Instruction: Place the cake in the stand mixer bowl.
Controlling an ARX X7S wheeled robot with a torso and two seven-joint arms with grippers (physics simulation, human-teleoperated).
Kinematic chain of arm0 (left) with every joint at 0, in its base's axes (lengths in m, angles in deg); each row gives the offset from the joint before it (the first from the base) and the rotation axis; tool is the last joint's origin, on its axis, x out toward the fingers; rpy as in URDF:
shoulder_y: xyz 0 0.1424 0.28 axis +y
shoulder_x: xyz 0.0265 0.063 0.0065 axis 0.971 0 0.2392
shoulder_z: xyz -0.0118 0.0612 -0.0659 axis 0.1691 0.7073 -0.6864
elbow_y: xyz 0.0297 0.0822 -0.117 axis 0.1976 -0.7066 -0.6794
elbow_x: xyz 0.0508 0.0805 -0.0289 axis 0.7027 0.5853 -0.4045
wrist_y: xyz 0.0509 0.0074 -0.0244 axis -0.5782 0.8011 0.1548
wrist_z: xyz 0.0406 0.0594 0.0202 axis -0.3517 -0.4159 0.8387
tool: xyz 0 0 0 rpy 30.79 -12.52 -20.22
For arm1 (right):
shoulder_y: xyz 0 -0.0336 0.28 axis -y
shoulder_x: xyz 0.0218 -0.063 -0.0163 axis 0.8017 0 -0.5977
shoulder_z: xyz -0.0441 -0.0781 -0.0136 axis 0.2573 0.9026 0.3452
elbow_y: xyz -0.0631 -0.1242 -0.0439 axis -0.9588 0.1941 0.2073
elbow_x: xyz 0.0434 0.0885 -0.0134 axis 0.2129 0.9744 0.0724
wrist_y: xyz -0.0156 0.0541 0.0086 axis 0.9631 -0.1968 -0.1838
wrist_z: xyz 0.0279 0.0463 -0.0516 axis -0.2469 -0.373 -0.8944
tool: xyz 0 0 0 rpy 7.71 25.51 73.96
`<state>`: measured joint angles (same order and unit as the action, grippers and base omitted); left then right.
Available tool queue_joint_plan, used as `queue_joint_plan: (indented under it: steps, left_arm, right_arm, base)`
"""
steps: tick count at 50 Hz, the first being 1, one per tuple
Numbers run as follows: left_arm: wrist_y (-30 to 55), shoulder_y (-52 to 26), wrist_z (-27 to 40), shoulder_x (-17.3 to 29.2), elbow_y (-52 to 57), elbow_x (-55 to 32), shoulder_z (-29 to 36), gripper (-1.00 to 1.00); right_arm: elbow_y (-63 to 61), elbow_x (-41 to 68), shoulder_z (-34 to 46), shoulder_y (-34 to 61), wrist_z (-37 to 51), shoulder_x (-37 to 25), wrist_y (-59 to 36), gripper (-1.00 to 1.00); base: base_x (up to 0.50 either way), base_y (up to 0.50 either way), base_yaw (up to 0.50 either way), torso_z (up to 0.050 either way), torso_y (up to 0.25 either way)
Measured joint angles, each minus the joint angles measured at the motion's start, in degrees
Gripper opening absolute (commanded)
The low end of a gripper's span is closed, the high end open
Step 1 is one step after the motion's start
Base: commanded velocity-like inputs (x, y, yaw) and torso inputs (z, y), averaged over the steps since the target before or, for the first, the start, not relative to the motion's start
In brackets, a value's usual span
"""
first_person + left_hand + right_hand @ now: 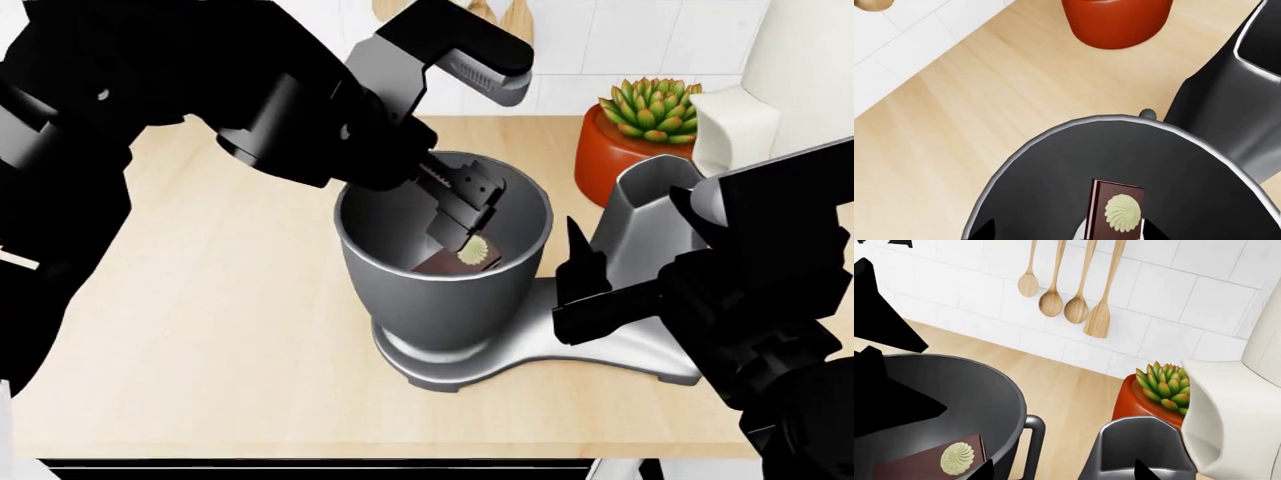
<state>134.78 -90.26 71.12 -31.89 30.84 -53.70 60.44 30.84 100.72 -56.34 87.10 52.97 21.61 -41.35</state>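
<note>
The cake (463,258), a dark red-brown slice with a cream dollop, lies inside the grey metal stand mixer bowl (441,300), against the bowl's inner wall. My left gripper (467,212) reaches into the bowl just above the cake, jaws open. In the left wrist view the cake (1117,211) sits between the spread fingertips of the left gripper (1069,231), close to one tip, inside the bowl (1054,131). My right gripper (1062,471) is open and empty beside the bowl (997,390), near the mixer's column. The cake (934,462) also shows there.
The silver mixer base (587,352) and grey column (643,205) stand right of the bowl. A red-orange succulent pot (611,155) and a white appliance (734,125) stand behind on the wooden counter (200,330). Wooden spoons (1054,295) hang on the tiled wall.
</note>
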Motion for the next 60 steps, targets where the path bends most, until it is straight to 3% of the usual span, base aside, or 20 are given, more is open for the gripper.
queue_joint_plan:
  steps: [11, 22, 43, 60]
  left_arm:
    - [-1.94, -1.64, 2.07, 0.94, 0.14, -0.57, -1.74, 1.00]
    - [-2.31, -3.25, 8.26, 4.60, 3.74, -5.60, -5.19, 1.00]
    - [-8.38, -4.60, 32.88, 17.47, 27.13, -32.91, -10.29, 1.00]
    - [-13.08, -4.39, 40.75, 22.90, 39.38, -41.32, -12.28, 1.00]
  right_arm:
    - [-0.12, 0.38, 0.24, 0.29, 0.28, -0.37, 0.44, 1.00]
    - [-0.47, 1.76, 0.40, 1.06, 1.31, -0.98, 1.20, 1.00]
    - [-6.49, 16.02, 1.27, 12.09, 10.92, -4.71, 8.02, 1.00]
    - [-8.53, 19.27, 1.04, 16.05, 12.94, -5.20, 10.67, 1.00]
  base:
    - [0.00, 0.00, 0.00, 0.000, 0.000]
    - [0.00, 0.00, 0.00, 0.000, 0.000]
    - [0.00, 0.00, 0.00, 0.000, 0.000]
    - [0.00, 0.00, 0.00, 0.000, 0.000]
